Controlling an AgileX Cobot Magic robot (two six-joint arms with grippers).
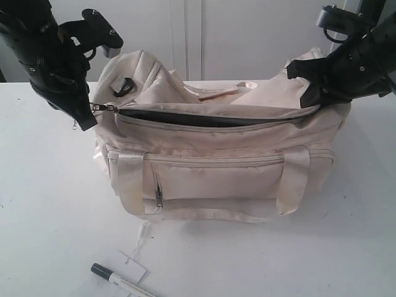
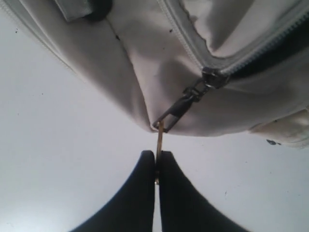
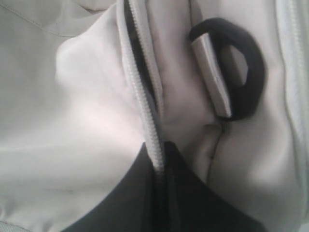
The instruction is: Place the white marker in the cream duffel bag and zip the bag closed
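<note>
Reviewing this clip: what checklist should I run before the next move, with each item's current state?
1. Main zip open: ok, dark opening runs along the top of the bag.
2. Left gripper on zip pull: ok, shut on it.
3. Right gripper bracing the bag's other end: ok, pinching the zip seam.
4. Marker in bag: not ok, it lies outside beside the tag.
5. A gripper free for the marker: not ok, both are occupied.

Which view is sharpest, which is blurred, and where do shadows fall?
Exterior view: sharpest, evenly lit, faint shadow beneath the cream duffel bag. Left wrist view: zip pull crisp, left pincer a dark silhouette. Right wrist view: soft focus, black ring blurred.
</note>
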